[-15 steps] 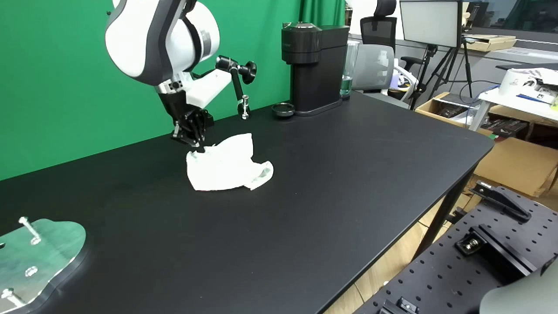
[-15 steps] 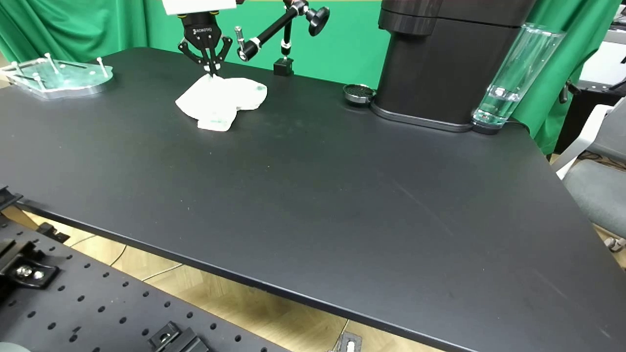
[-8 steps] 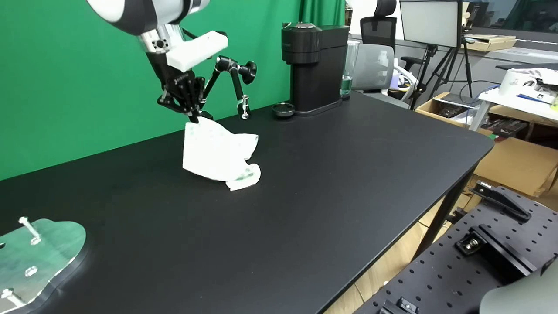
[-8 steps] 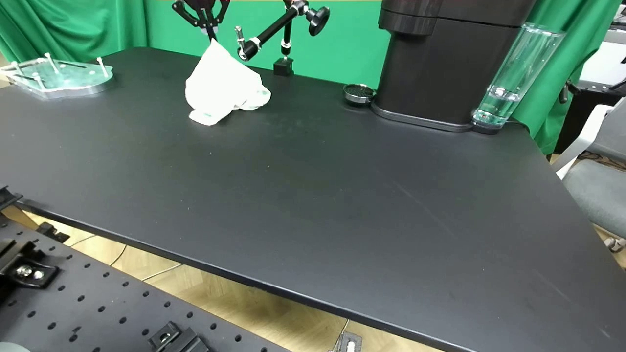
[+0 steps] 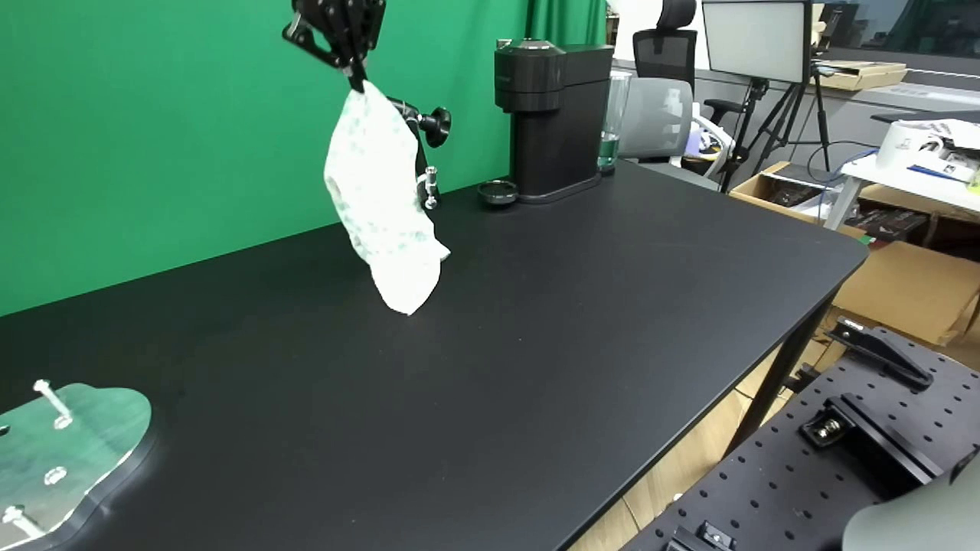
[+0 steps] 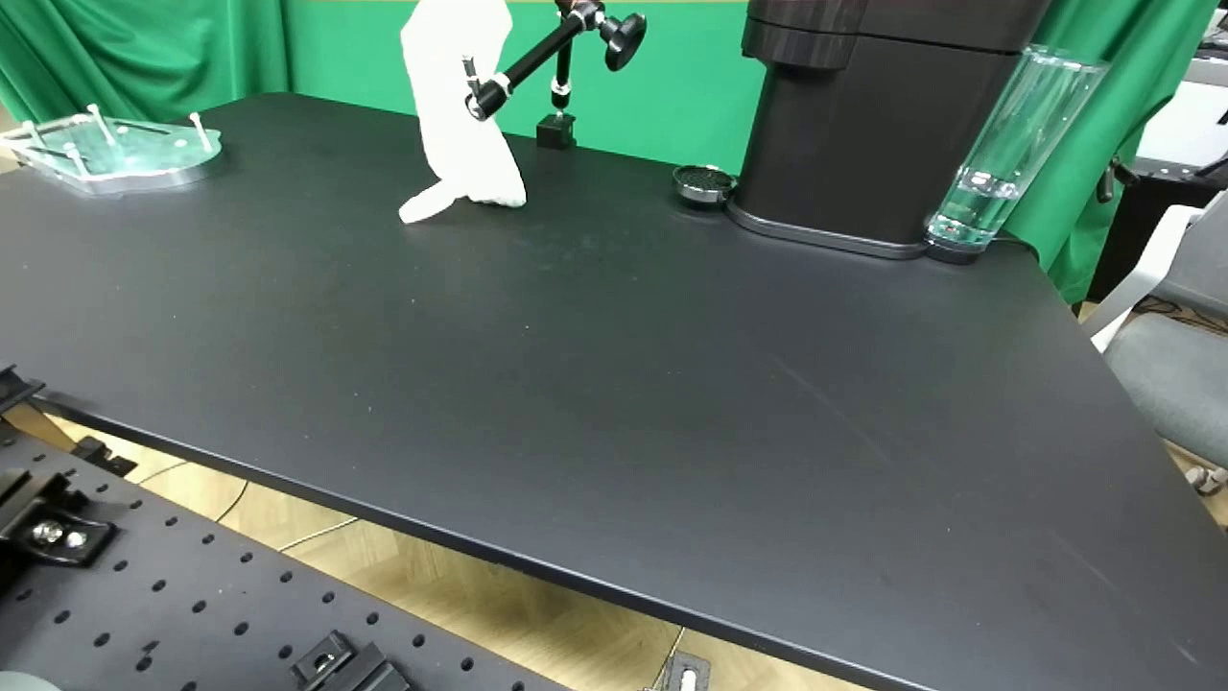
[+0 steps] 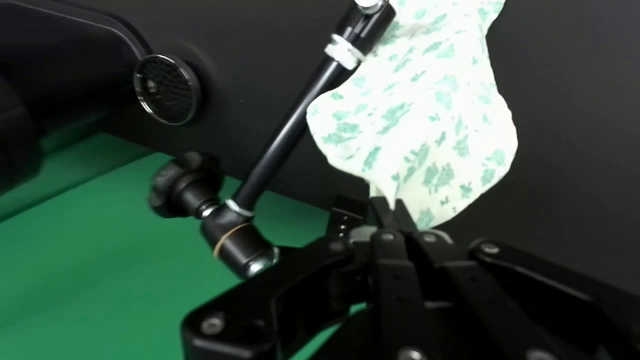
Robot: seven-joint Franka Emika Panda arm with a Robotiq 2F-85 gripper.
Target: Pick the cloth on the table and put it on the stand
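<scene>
The white cloth [image 5: 383, 191], printed with pale green marks, hangs long from my gripper [image 5: 358, 83]. In the wrist view my gripper [image 7: 392, 206] is shut on a pinched corner of the cloth [image 7: 430, 120]. The gripper is above the frame in an exterior view where the cloth [image 6: 456, 106] shows; whether its lower end touches the table there I cannot tell. The black jointed stand [image 6: 532, 59] crosses in front of the cloth there. From the opposite angle the cloth covers much of the stand [image 5: 435, 127]. The stand's rod [image 7: 285, 138] runs left of the cloth in the wrist view.
A tall black coffee machine [image 5: 551, 115] with a small round drip tray [image 6: 703, 184] stands beyond the stand. Beside it is a clear water tank [image 6: 1007, 163]. A pale green plate with white pegs [image 6: 134, 149] lies elsewhere on the table. A green backdrop [image 5: 153, 153] borders the table.
My gripper has risen well above the table with the cloth in it. The cloth has gone from lying bunched on the table to hanging stretched down beside the stand.
</scene>
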